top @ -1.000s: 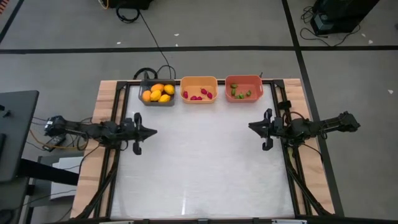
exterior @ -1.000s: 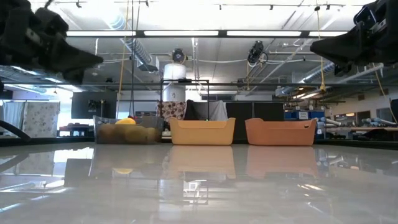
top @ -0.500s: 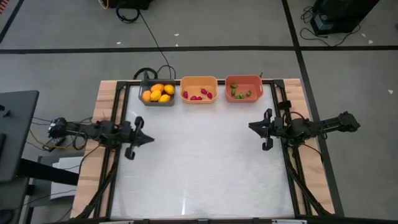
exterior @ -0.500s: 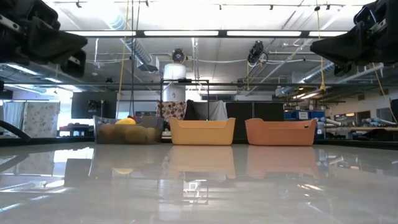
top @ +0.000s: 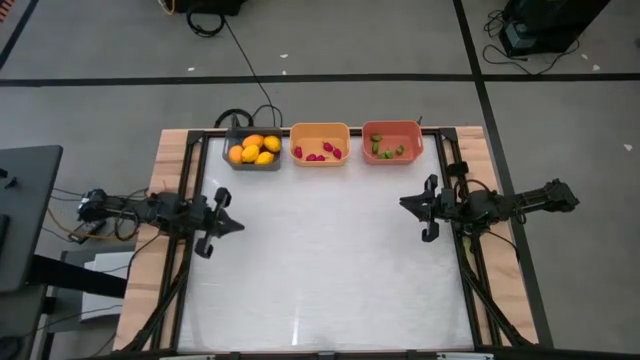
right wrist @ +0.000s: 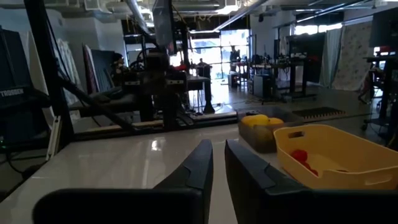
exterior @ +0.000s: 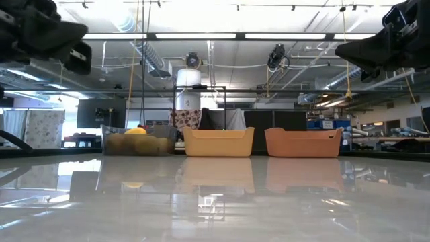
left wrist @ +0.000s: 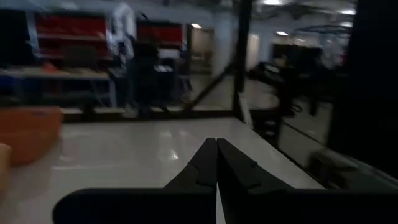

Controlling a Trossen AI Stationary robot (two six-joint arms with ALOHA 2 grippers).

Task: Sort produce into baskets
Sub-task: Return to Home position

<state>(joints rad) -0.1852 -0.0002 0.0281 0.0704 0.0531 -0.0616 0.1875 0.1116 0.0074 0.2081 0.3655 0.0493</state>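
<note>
Three baskets stand in a row at the table's far edge. The dark grey one holds yellow-orange fruits, the orange one red bits, and the salmon-red one green bits. My left gripper hovers shut above the table's left side, with nothing in it. My right gripper hovers above the right side. A narrow gap shows between its fingertips, and nothing is between them. Both point level toward the table's middle.
The white tabletop lies bare between the two arms. A wooden frame borders it on both sides. Black cables run on the floor behind the baskets. In the low view the baskets stand side by side at the far edge.
My left gripper has drawn back a little toward the table's left edge and risen slightly. Its tip has swung toward the near edge. It has stayed shut throughout.
</note>
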